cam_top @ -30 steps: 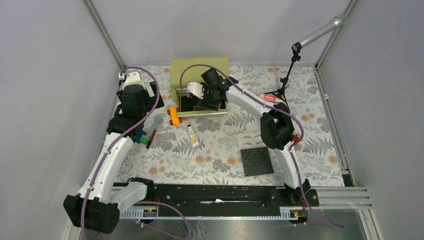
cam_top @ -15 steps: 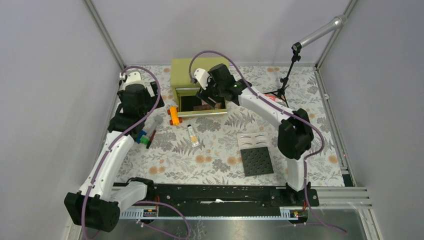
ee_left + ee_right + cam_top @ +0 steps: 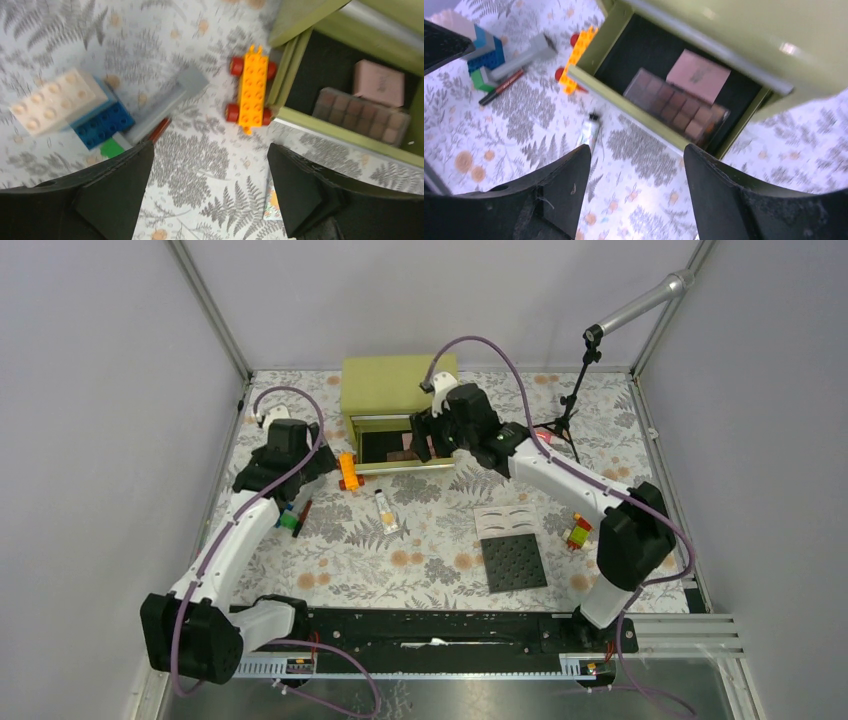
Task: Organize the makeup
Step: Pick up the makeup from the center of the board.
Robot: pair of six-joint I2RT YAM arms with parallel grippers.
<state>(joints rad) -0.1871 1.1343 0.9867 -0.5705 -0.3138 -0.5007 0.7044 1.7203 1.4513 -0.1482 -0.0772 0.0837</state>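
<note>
Grey walls [image 3: 100, 390] are enclosing a fern-print tabletop [image 3: 430, 560]. At its far edge an open olive drawer [image 3: 400, 468] is holding an eyeshadow palette [image 3: 676, 111] and pink square compact [image 3: 698, 76]; a cream tube [image 3: 386, 510] is lying mid-table. The left gripper [image 3: 209, 150] and right gripper [image 3: 636, 150] are hanging with jaws apart, empty.

Bright, even light (wrist views blurred).

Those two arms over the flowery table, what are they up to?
They are tidying makeup into a green drawer. A palette and a pink compact lie inside it. The right pincer hovers open and empty above the drawer; the left pincer, also open, hangs over the table. A cream tube and a pencil lie outside.
</note>
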